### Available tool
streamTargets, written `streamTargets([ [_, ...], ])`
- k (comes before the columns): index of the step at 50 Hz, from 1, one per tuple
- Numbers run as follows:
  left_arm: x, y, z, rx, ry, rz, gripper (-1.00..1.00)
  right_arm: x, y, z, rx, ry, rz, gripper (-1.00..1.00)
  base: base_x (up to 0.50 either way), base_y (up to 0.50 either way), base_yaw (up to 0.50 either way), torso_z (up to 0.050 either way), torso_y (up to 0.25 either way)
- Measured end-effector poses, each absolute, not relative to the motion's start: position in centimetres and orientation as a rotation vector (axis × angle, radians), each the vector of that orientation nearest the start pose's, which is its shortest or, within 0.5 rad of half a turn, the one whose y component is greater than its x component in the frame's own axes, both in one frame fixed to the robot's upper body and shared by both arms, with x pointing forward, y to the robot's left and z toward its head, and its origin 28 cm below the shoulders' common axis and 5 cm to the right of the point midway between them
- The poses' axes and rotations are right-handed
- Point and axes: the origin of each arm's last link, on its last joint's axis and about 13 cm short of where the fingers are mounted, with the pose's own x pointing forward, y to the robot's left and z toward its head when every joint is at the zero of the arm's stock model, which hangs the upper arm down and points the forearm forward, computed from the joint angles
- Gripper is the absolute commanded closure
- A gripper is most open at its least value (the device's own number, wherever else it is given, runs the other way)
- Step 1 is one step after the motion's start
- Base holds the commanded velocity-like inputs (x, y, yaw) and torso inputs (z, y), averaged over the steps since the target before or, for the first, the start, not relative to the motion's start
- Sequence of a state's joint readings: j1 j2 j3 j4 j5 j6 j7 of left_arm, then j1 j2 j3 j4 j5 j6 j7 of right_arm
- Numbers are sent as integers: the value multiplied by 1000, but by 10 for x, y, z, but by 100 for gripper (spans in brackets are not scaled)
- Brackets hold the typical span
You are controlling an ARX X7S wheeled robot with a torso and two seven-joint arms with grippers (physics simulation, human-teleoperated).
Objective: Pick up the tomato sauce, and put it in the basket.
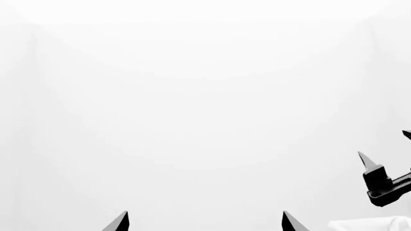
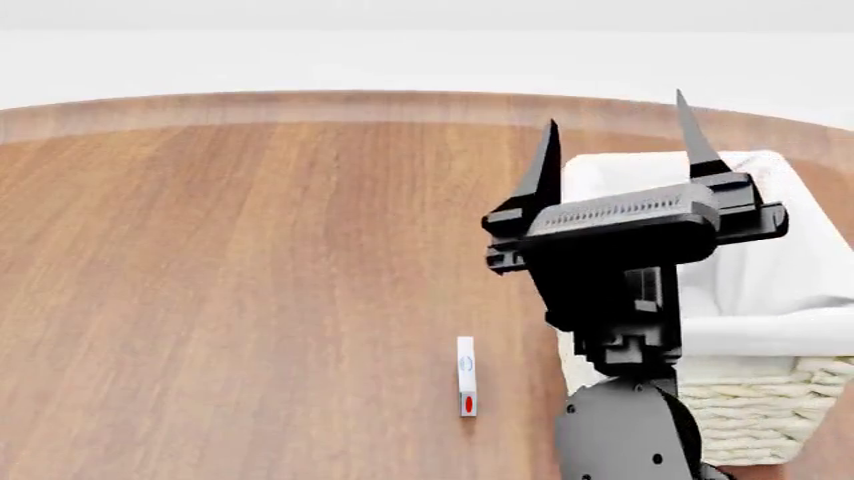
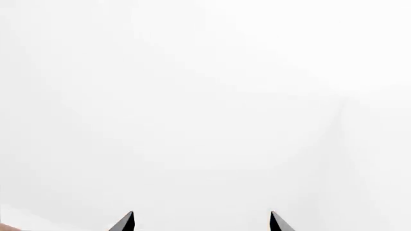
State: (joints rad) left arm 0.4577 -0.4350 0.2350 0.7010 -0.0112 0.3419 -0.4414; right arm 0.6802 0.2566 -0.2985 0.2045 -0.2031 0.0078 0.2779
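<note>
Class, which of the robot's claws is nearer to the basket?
Right. The right claw stands raised and open at the basket's left side. The left claw is outside the head view; its camera shows only a scrap of liner, past the right claw.

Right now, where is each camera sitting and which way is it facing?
Head view: on the head, looking forward and down at the wooden table and the basket; the raised, open right pincer and the right arm show.
Left wrist view: by the left pincer, facing blank white background; its two tips show.
Right wrist view: by the right pincer, facing blank white; only its two tips show.
Shared: the head and left wrist views both catch the right pincer and the basket's white liner.
</note>
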Motion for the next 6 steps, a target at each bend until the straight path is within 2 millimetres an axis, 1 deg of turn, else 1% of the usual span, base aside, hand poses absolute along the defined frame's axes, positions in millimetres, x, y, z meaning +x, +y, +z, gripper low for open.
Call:
streamTargets([
  [6, 101, 212, 107, 33, -532, -44, -100, 328, -117, 150, -508, -565, -147, -100, 0, 0, 0, 0, 0],
])
